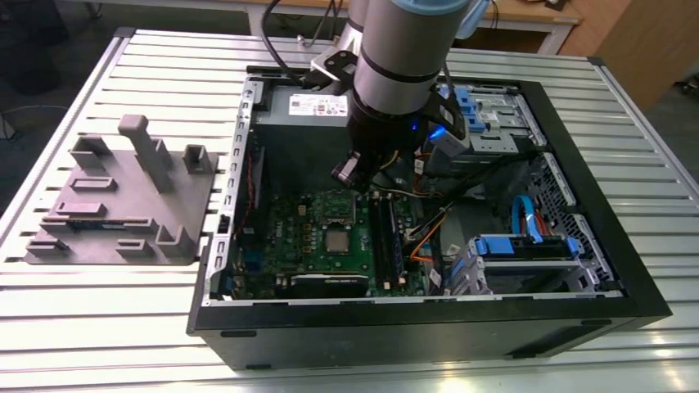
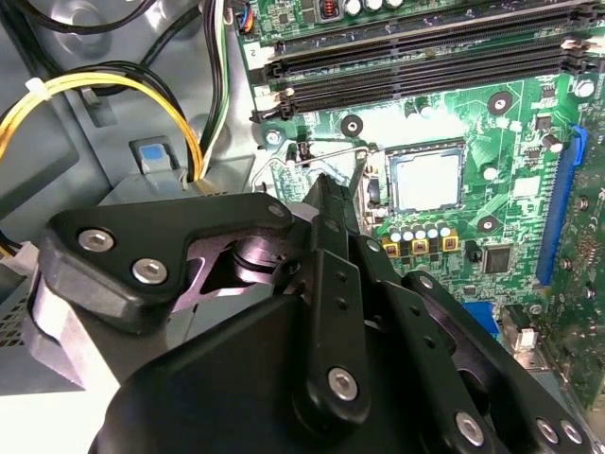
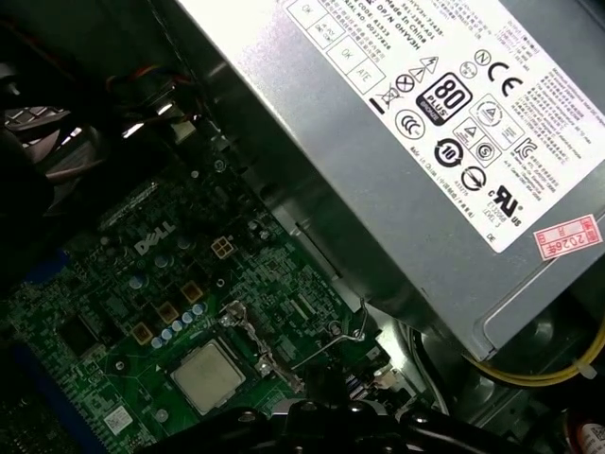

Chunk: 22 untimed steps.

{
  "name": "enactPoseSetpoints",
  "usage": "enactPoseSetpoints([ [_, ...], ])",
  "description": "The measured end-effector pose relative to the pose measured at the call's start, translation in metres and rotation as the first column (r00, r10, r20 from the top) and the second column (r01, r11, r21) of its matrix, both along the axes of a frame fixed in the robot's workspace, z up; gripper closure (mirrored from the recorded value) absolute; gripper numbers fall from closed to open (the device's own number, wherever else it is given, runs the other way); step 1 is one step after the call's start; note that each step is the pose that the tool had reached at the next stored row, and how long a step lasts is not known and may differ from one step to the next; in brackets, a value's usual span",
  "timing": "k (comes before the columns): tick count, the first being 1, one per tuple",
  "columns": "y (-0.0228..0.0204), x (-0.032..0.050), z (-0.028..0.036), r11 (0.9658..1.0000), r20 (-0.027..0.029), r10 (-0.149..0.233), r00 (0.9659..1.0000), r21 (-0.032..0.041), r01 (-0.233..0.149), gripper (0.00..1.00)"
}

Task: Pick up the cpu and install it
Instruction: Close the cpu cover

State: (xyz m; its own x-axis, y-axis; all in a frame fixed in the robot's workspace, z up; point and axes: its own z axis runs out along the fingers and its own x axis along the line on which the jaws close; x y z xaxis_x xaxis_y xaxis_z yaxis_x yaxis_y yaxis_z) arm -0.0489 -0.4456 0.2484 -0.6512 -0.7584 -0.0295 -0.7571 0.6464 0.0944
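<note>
Exterior view, room: the open computer case (image 1: 431,303) lies flat on a slatted metal table (image 1: 131,327); the arm (image 1: 399,74) reaches down inside it, above the green motherboard (image 1: 317,246), with the case walls close on each side.
Exterior view, chip: the cpu (image 1: 337,241) sits flat in the middle of the motherboard, a small silver-grey square, apart from the arm's lower end.
Exterior view, beside the case: a grey plastic fixture block (image 1: 120,205) stands on the table toward the exterior view's left, close beside the case.
Exterior view, arm's tip: the fingers cannot be made out from the arm's own body.
Second wrist view, pincer: the gripper (image 2: 331,203) shows as black linkages running to a narrow point; whether it is open or closed I cannot tell. Nothing is seen held in it.
Second wrist view, chip: the cpu (image 2: 425,180) lies seated in its square frame on the board, pale metal top, near the tip but not touching it. Memory slots (image 2: 425,52) run past its far side.
First wrist view, chip: the cpu (image 3: 208,375) rests in the socket, with a thin wire lever (image 3: 331,345) beside it.
First wrist view, edge: the grey power supply (image 3: 425,142) overhangs the board close by; black gripper parts cut off the nearest board edge.
</note>
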Motion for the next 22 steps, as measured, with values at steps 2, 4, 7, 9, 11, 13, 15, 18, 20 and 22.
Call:
enactPoseSetpoints([
  [2, 0.0, 0.0, 0.0, 1.0, 0.0, 0.0, 1.0, -0.0001, 0.0, 0.9],
  [4, -0.0001, 0.0, 0.0, 1.0, -0.0001, 0.0, 1.0, -0.0001, 0.0, 0.9],
  [7, -0.0002, 0.0, 0.0, 1.0, -0.0001, 0.001, 1.0, 0.0, -0.001, 0.9],
  [9, -0.0008, 0.0, 0.0, 1.0, -0.0001, 0.001, 1.0, -0.0001, -0.001, 0.9],
  [11, -0.002, 0.0001, 0.0, 1.0, -0.0001, 0.001, 1.0, -0.0002, -0.001, 0.9],
  [13, -0.0036, 0.0, 0.0, 1.0, -0.0001, 0.001, 1.0, -0.0001, -0.001, 0.9],
  [15, -0.0052, 0.0, 0.0, 1.0, -0.0001, 0.001, 1.0, -0.0002, -0.001, 0.9],
  [18, -0.0071, 0.0, 0.0, 1.0, -0.0001, 0.001, 1.0, 0.0, -0.001, 0.9],
  [20, -0.0081, 0.0, 0.0, 1.0, 0.0, 0.001, 1.0, -0.0004, -0.001, 0.9],
  [22, -0.009, 0.0, 0.0, 1.0, -0.0001, 0.001, 1.0, -0.0023, -0.001, 0.9],
])
